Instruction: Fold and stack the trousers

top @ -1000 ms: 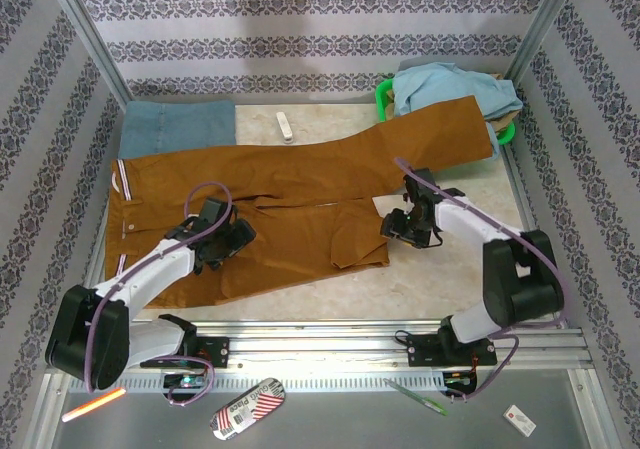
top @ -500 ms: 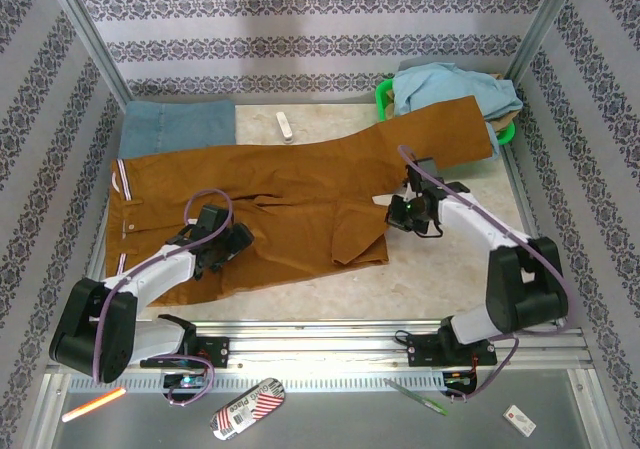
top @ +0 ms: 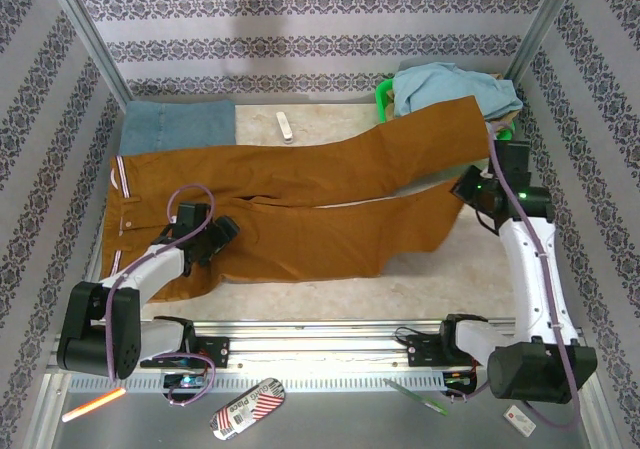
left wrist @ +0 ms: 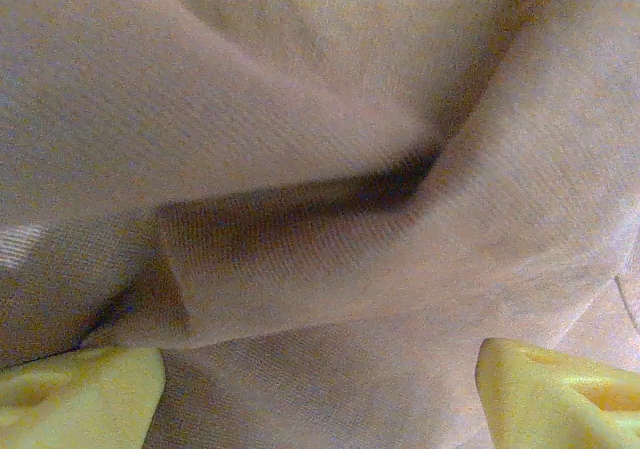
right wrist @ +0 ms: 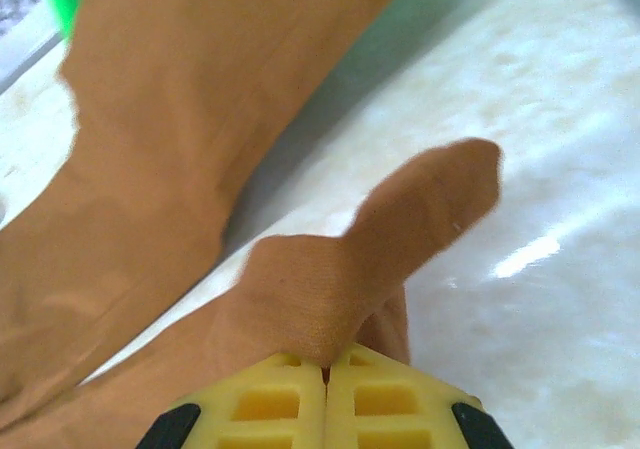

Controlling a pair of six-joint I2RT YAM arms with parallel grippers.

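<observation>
Right gripper now far over on right side; near leg pulled out long, no more doubled back. Fingers pinch leg end tight. Left gripper spread apart over hip cloth. Trousers lie across table, near leg's end lifted. Brown pair not folded yet, no stack; most work left.

One high view, two close ones
We are looking down from above and behind at the whole table; both wrist cameras are pressing close to the trousers, the part all views are sharing.
</observation>
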